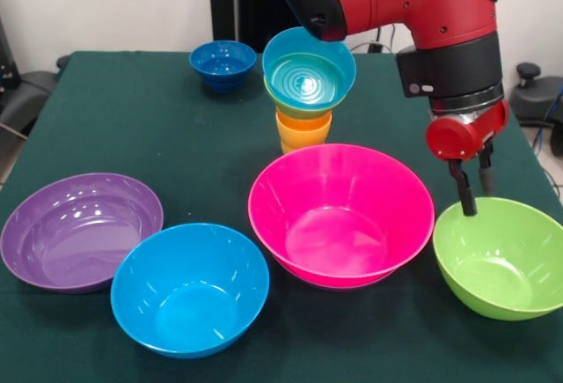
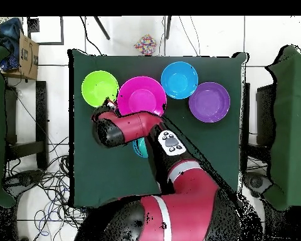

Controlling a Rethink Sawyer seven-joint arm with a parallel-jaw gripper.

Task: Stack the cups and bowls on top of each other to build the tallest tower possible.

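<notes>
The gripper (image 1: 472, 187) hangs just above the far rim of the large green bowl (image 1: 501, 260), its fingers slightly parted and holding nothing. The tower (image 1: 307, 92), orange cups under a small green and a light blue bowl, stands behind the pink bowl (image 1: 341, 216).

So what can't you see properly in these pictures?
- Overhead view: the arm covers the tower; only a teal sliver shows.
- Overhead view: the small dark blue bowl is hidden under the arm.
</notes>
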